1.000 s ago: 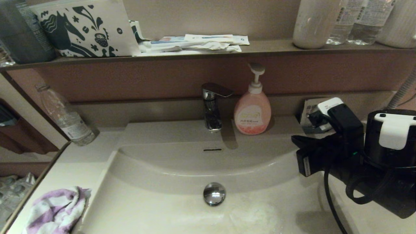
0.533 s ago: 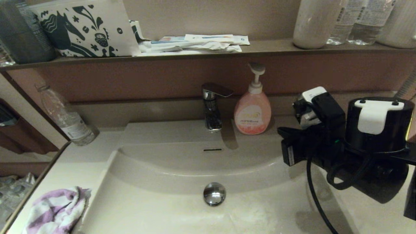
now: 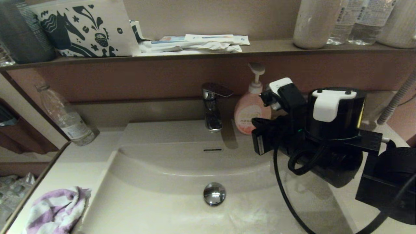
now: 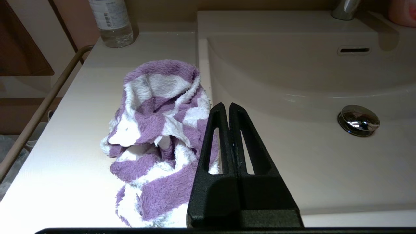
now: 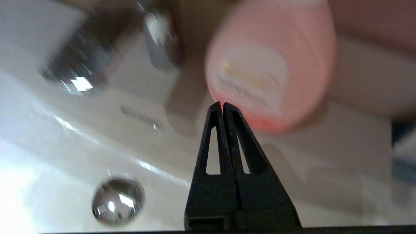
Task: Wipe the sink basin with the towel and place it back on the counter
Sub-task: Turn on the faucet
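Note:
The purple and white striped towel (image 3: 55, 209) lies crumpled on the counter (image 3: 74, 165) left of the sink basin (image 3: 156, 211). In the left wrist view, my left gripper (image 4: 226, 104) hovers shut and empty just beside the towel (image 4: 156, 136), over the basin's left rim. The chrome drain plug (image 3: 214, 193) and the slot overflow (image 3: 212, 149) are uncovered. My right gripper (image 3: 258, 136) hangs above the basin's right back corner, in front of the soap bottle. Its fingers (image 5: 222, 104) are shut on nothing.
A pink soap pump bottle (image 3: 248, 113) and the chrome faucet (image 3: 213, 107) stand behind the basin. A clear water bottle (image 3: 66, 118) stands at the counter's back left. The brown shelf (image 3: 266, 47) carries the horse-print pouch (image 3: 87, 27), packets and bottles. A rail (image 4: 35, 110) borders the counter's left edge.
My right arm has swung leftward and upward from the right counter over the basin's right side, now partly covering the soap bottle. The towel has not moved.

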Robot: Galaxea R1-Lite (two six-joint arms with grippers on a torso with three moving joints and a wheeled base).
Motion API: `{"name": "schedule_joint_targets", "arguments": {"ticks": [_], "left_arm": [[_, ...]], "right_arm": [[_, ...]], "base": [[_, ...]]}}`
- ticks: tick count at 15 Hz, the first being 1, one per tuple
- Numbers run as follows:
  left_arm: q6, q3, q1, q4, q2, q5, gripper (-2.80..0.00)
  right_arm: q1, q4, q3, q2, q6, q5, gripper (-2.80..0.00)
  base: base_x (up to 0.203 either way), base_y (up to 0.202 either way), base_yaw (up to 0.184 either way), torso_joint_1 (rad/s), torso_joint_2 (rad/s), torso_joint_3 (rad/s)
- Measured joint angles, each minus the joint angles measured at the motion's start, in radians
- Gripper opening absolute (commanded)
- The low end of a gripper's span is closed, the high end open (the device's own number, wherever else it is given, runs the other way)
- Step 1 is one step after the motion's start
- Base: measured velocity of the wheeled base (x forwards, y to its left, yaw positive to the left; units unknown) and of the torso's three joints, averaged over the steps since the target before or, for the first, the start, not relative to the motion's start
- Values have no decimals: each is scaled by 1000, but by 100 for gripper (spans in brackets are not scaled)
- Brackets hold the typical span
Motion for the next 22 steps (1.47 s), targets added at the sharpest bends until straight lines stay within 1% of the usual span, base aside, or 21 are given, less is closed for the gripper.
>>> {"name": "schedule_joint_targets", "arguments": {"ticks": [3, 7, 10, 16, 22], "left_arm": [[0, 0, 0, 0, 0, 0, -280], [0, 0, 0, 0, 0, 0, -280], [0, 0, 0, 0, 0, 0, -280], [0, 0, 0, 0, 0, 0, -280], [0, 0, 0, 0, 0, 0, -280]], "right_arm": [[15, -46, -46, 47, -59, -4, -280], [25, -179, -78, 117, -148, -5, -280], [26, -242, -119, 164, -198, -7, -280], [31, -246, -248, 250, -205, -30, -280], [36, -243, -361, 292, -218, -42, -280]], "base": [[0, 0, 0, 0, 0, 0], [0, 0, 0, 0, 0, 0], [0, 0, 0, 0, 0, 0], [0, 0, 0, 0, 0, 0], [0, 0, 0, 0, 0, 0]]}}
